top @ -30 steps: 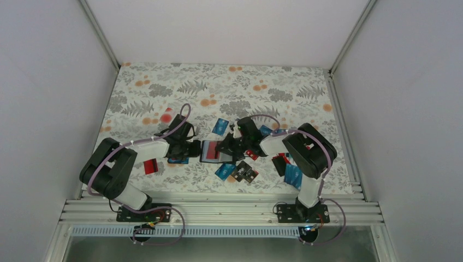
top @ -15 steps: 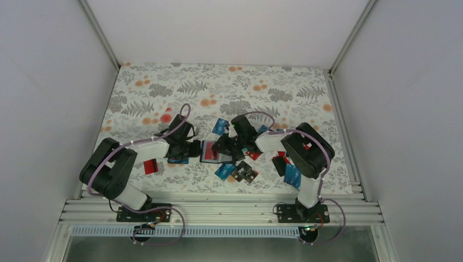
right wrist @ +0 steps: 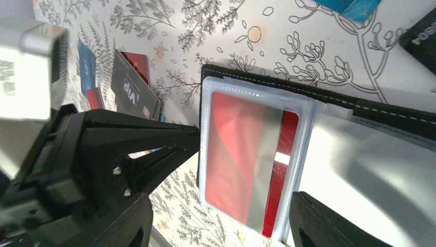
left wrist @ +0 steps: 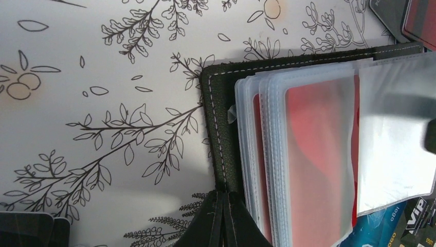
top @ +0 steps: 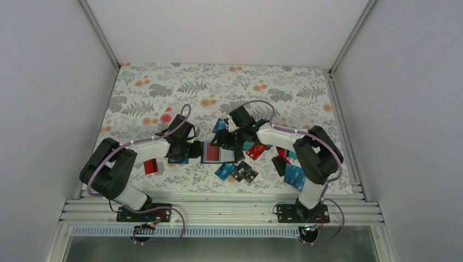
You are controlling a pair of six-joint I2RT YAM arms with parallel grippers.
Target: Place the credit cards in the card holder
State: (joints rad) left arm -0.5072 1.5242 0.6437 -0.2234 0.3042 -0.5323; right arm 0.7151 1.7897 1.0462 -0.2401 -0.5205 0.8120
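Note:
The card holder [top: 217, 153] lies open at mid-table, its black stitched cover [left wrist: 218, 118] showing under clear sleeves. A red credit card [right wrist: 241, 159] sits inside the top sleeve, its dark red edge with a white stripe poking out. My left gripper [left wrist: 226, 206] is shut on the holder's black edge, at its left side [top: 196, 148]. My right gripper [right wrist: 221, 221] hovers open just over the sleeve, its fingers [right wrist: 123, 216] wide apart on either side of the card and touching nothing. Loose credit cards [top: 238, 172] lie in front of the holder.
More cards are scattered about: a blue one [top: 220, 126] behind the holder, a red one [top: 151, 166] by the left arm, a red one [top: 255, 151] and a blue stack [top: 293, 176] at the right. A black printed card [right wrist: 131, 95] lies beyond the left gripper.
My right gripper has opened, leaving the red card in the sleeve. The left gripper has kept its hold and not moved.

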